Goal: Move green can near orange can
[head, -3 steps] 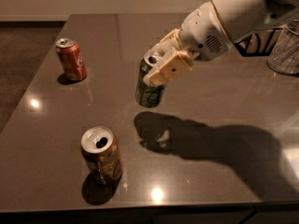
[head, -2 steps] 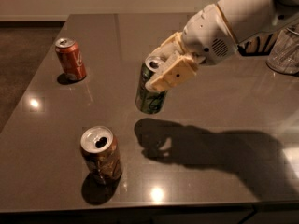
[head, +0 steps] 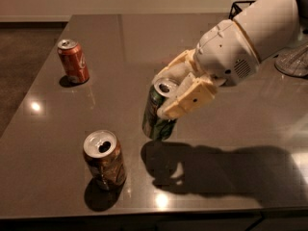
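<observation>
Since the frame one second earlier, the green can (head: 155,117) and the gripper (head: 161,98) holding it had travelled together toward the near edge of the table (head: 120,42), which brought the can closer to the orange can (head: 104,160). The green can was held above the middle of the table, tilted so that its open silver top leaned to the right and away from the camera. Its base did not touch the surface. The gripper was closed on the upper half of the can, with one of the cream fingers (head: 187,97) across the near right side and the other behind the rim. The lower half of the can projected below the fingertips and was uncovered. The white arm (head: 250,37) entered from the upper right. The orange can stood upright to the lower left of the green can, near but apart from it, close to the front edge of the table. A red can (head: 73,61) stood upright near the far left edge, well apart from both. The shadow (head: 207,170) of the arm and can lay on the table just below the base of the green can and extended to the right.
</observation>
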`<state>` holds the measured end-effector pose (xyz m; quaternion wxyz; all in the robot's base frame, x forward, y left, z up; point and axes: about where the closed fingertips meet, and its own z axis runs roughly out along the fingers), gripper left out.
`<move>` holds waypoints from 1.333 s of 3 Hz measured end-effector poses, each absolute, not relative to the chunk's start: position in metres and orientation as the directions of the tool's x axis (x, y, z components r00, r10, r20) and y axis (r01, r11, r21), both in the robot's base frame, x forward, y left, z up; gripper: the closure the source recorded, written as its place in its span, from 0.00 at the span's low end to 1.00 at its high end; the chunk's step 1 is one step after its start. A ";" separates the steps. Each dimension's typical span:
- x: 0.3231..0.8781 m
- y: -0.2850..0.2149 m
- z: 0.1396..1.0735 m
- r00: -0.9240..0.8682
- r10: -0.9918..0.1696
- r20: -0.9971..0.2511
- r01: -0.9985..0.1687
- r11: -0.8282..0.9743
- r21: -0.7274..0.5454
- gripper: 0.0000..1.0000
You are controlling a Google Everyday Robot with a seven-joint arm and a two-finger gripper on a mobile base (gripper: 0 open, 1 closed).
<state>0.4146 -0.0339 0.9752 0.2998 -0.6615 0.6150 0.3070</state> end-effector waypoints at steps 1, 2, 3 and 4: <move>0.395 -0.028 0.962 0.100 -0.640 -0.762 -0.992 -0.120 -0.029 1.00; 0.383 -0.020 0.946 0.119 -0.644 -0.756 -0.988 -0.155 -0.024 1.00; 0.373 -0.009 0.931 0.132 -0.651 -0.747 -0.982 -0.189 -0.009 0.84; 0.367 -0.001 0.919 0.139 -0.661 -0.737 -0.977 -0.211 0.005 0.60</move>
